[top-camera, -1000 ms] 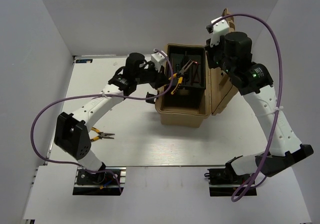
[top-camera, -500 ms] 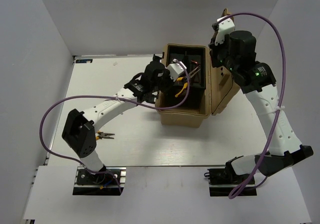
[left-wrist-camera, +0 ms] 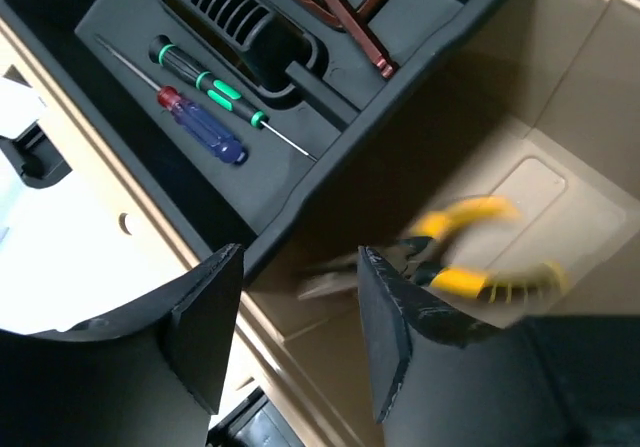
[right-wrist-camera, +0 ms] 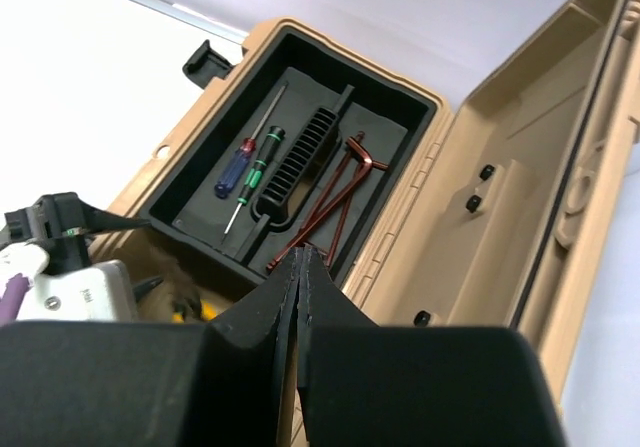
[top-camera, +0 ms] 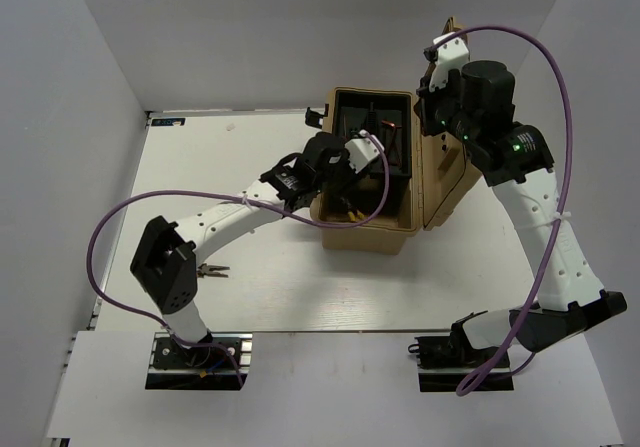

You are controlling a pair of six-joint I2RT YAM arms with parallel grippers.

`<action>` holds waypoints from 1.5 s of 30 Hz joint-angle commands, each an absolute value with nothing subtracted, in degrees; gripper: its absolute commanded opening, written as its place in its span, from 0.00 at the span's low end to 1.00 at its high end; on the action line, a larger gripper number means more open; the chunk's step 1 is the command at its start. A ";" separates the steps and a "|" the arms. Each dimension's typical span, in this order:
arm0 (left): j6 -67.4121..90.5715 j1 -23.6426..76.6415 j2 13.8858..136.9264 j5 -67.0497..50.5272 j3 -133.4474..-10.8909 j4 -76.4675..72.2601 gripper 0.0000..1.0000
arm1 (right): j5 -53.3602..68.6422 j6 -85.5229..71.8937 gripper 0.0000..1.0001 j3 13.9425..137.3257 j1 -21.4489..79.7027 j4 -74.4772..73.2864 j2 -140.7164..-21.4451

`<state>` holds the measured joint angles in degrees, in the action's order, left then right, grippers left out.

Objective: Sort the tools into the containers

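The tan toolbox [top-camera: 365,232] stands open, its lid [top-camera: 447,182] swung to the right. My left gripper [top-camera: 345,182] hangs open over the box's front part. In the left wrist view the gripper [left-wrist-camera: 300,267] is empty; yellow-handled pliers [left-wrist-camera: 480,267] show blurred below it, inside the tan bottom. The black tray [left-wrist-camera: 330,137] holds a blue-handled screwdriver [left-wrist-camera: 205,127], a green-banded screwdriver [left-wrist-camera: 215,87] and reddish-brown bent rods [left-wrist-camera: 345,7]. My right gripper [top-camera: 428,102] is shut and empty above the box's hinge side; it also shows in the right wrist view [right-wrist-camera: 301,257].
A second pair of orange-handled pliers [top-camera: 210,270] lies on the white table, left of the box near the left arm's base. Black latches stick out at the box's left rim [right-wrist-camera: 205,62]. White walls enclose the table on three sides.
My left gripper moved down over the box with the pliers, opened and let them go; they now lie in the box's bottom. The right gripper stayed about where it was.
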<state>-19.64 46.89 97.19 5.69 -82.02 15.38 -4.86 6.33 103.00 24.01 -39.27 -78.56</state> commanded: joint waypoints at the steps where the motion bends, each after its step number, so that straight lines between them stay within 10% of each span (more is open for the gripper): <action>1: -20.04 47.37 93.70 9.39 -84.81 14.77 0.60 | -2.64 5.63 0.00 103.71 23.64 -38.23 -76.82; 4: -16.98 47.37 90.28 14.31 -84.29 13.36 0.53 | 2.00 5.80 0.00 103.27 23.64 -38.32 -76.73; 6: -8.30 47.37 84.85 22.62 -81.93 13.36 0.28 | 10.05 8.07 0.00 102.14 23.90 -38.58 -76.73; 8: 6.14 45.97 80.44 28.09 -77.99 17.21 0.21 | 24.59 10.70 0.17 100.13 23.99 -40.86 -76.99; 10: 15.86 45.26 76.21 36.69 -76.12 28.31 0.35 | 30.56 10.99 0.31 98.62 24.26 -40.44 -77.25; 11: 21.13 43.78 75.33 38.57 -74.63 33.09 0.63 | 35.81 8.99 0.32 96.53 24.69 -39.99 -78.13; 14: 42.91 40.62 71.03 39.03 -68.24 47.18 0.81 | 37.17 6.51 0.30 95.10 26.53 -37.88 -81.98; 19: 56.15 38.76 52.95 40.42 -56.53 54.40 0.81 | 38.41 8.43 0.26 100.18 33.91 -40.16 -90.60; 22: 51.53 38.76 32.31 41.04 -49.51 48.45 0.50 | 38.76 8.97 0.26 107.39 39.72 -42.62 -98.77; 24: 45.12 38.76 20.03 41.04 -47.12 41.85 0.07 | 38.50 9.14 0.28 115.51 44.00 -44.99 -107.12; 27: 47.27 38.76 17.92 44.20 -49.38 51.90 0.02 | 36.57 10.97 0.34 122.49 48.24 -47.28 -116.53; 35: 66.80 38.76 33.57 47.98 -58.54 76.12 0.61 | 29.10 16.09 0.43 122.87 58.62 -39.83 -127.61; 45: 65.65 38.76 28.04 47.99 -53.00 71.19 0.68 | 20.22 11.26 0.34 123.75 64.25 -25.76 -134.56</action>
<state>64.45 38.76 27.97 46.61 -53.54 70.72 24.23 12.97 121.45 63.09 -32.25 -132.49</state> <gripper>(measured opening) 0.682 0.343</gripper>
